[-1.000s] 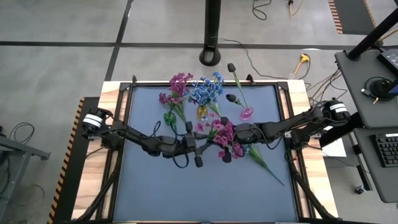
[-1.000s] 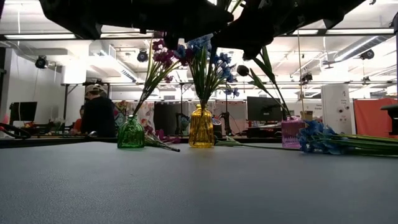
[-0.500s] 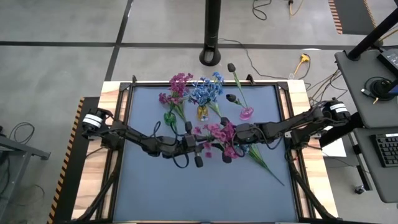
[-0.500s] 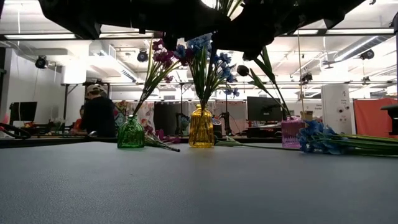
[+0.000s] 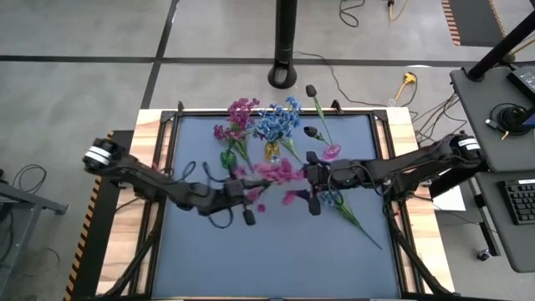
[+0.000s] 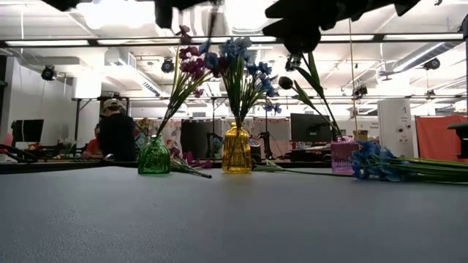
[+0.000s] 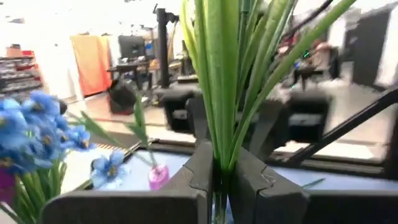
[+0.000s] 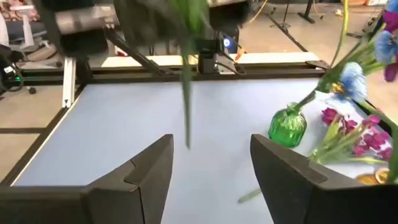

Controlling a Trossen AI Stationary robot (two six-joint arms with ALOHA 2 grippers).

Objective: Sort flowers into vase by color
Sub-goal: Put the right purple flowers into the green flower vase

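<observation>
While the left gripper (image 7: pixel 217 186) holds its fingers clamped on the green stems of a magenta-pink sprig (image 5: pixel 272 171) above the middle of the table (image 5: pixel 276 251), the right gripper (image 8: pixel 211 171) hangs just beside it with fingers spread and nothing between them. The likely trouble is at the green vase (image 5: pixel 228 157): its neck is narrow and already holds magenta flowers (image 5: pixel 238 113), so a tilted stem could catch those blooms or tip the glass (the yellow vase (image 5: pixel 272 152) stands close beside it and could be knocked too). The sprig's long leaves might also snag on the right arm as the arms part. Three vases stand along the far side: green, yellow with blue flowers (image 5: pixel 280 119), and a pink vase (image 5: pixel 332 152) with two dark buds (image 5: pixel 311 90). One blue sprig (image 5: pixel 334 199) lies on the table under the right gripper.
</observation>
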